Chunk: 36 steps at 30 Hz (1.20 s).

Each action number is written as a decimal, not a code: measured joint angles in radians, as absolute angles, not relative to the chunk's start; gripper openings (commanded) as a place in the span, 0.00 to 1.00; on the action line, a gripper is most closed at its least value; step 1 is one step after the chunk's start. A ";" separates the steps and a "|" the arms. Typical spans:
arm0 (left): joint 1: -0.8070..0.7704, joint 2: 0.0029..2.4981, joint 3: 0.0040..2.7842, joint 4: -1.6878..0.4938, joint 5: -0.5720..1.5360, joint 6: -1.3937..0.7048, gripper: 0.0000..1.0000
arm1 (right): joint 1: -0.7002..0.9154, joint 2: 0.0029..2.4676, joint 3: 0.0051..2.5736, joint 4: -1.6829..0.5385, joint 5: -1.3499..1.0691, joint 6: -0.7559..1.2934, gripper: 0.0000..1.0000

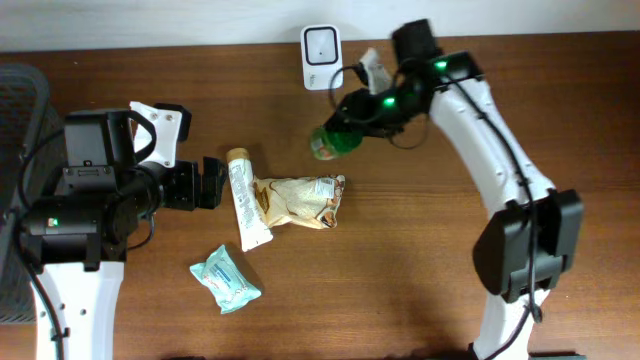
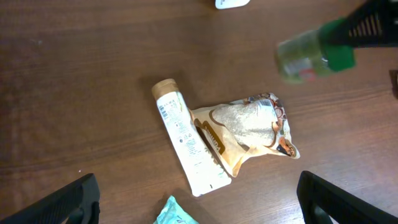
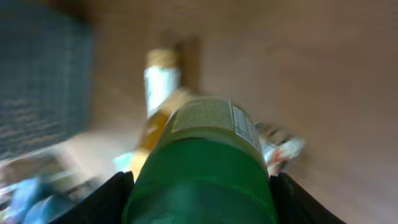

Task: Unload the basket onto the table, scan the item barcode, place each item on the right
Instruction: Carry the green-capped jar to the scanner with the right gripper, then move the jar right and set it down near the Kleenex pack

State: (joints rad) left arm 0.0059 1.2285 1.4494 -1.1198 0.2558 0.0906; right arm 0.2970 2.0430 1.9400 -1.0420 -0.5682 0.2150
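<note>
A white barcode scanner point(image 1: 321, 45) stands at the far edge of the table. Just in front of it, a clear jar with a green cap point(image 1: 335, 143) hangs in the air on its side. My right gripper point(image 1: 365, 110) is shut on its cap. In the right wrist view the green cap point(image 3: 205, 168) fills the space between the black fingers point(image 3: 109, 199), and a pale label shows beyond it. The left wrist view shows the jar point(image 2: 311, 55) blurred at the upper right. At the left, my left gripper point(image 1: 212, 182) stands open and holds nothing.
A cream tube point(image 1: 245, 200) and a tan snack bag point(image 1: 300, 200) lie side by side mid-table, also in the left wrist view as the tube point(image 2: 186, 140) and bag point(image 2: 249, 130). A teal packet point(image 1: 226, 279) lies nearer the front. A dark mesh basket point(image 1: 20, 100) is at the far left.
</note>
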 measured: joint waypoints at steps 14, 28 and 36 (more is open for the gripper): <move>0.006 1.229 1.449 -1.120 0.255 0.091 0.99 | 0.472 2.408 2.159 -0.037 0.317 -0.555 0.45; 0.006 1.229 1.449 -1.121 0.255 0.091 0.99 | 0.454 2.522 2.158 0.066 0.314 -0.972 0.45; 0.006 1.229 1.449 -1.119 0.255 0.091 0.99 | 0.454 2.404 2.150 -0.073 0.298 -0.789 0.44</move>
State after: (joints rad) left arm 0.0059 1.2285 1.4494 -1.1191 0.2554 0.0906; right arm 0.4541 2.4039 2.1498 -0.0731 0.2977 -0.7895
